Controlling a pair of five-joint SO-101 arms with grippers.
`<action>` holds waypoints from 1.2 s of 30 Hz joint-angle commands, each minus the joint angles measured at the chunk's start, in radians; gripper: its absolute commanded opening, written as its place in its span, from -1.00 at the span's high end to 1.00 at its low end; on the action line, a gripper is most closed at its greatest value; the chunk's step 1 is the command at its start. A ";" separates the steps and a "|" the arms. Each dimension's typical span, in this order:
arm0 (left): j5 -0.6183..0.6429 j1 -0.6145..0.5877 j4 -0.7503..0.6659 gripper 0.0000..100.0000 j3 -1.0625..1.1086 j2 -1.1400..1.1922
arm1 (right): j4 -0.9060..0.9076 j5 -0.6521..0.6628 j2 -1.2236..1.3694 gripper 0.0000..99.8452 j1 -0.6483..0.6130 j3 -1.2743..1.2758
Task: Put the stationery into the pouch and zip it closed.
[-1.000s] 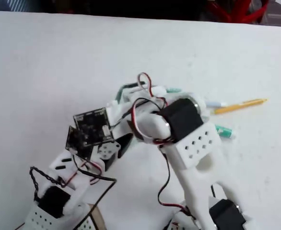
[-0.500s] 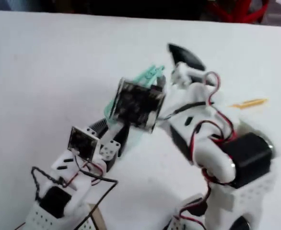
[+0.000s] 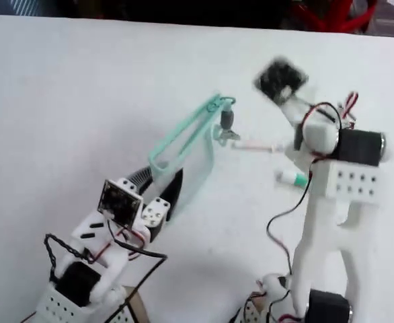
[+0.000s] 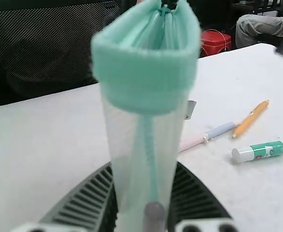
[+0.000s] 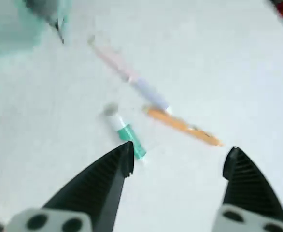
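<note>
The pouch [image 3: 187, 151], clear with mint-green trim, is held up off the table by its lower end in my left gripper [image 3: 160, 187], which is shut on it. In the left wrist view the pouch [image 4: 146, 96] stands between the dark fingers [image 4: 194, 193], its green top edge gaping. A pink-lilac pen [image 3: 254, 145], an orange pen [image 4: 250, 117] and a green glue stick [image 3: 291, 177] lie on the table beside it. My right gripper [image 5: 180, 162] hangs open above the glue stick [image 5: 127, 135], pink-lilac pen [image 5: 132, 77] and orange pen [image 5: 182, 126], holding nothing.
The right arm [image 3: 335, 175] stands tall at the right of the white table [image 3: 69, 94] and covers part of the stationery in the high view. A grey zipper pull [image 3: 227, 121] hangs at the pouch's far corner. A person's legs and a red object sit beyond the far edge.
The right arm has swung from over the pouch out to the right and come down, uncovering the pouch. The left arm has kept its hold on the pouch, nearly still.
</note>
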 commanded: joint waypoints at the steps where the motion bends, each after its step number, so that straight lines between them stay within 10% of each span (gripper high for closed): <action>1: -0.011 -0.008 -0.063 0.81 -0.002 -0.012 | -0.093 0.282 0.013 0.40 0.067 0.198; 22: -0.003 -0.136 -0.097 0.81 0.021 -0.012 | -0.832 0.315 0.311 0.40 0.166 0.661; 36: -0.003 -0.136 -0.098 0.81 0.021 -0.012 | -0.869 0.433 0.386 0.49 0.053 0.660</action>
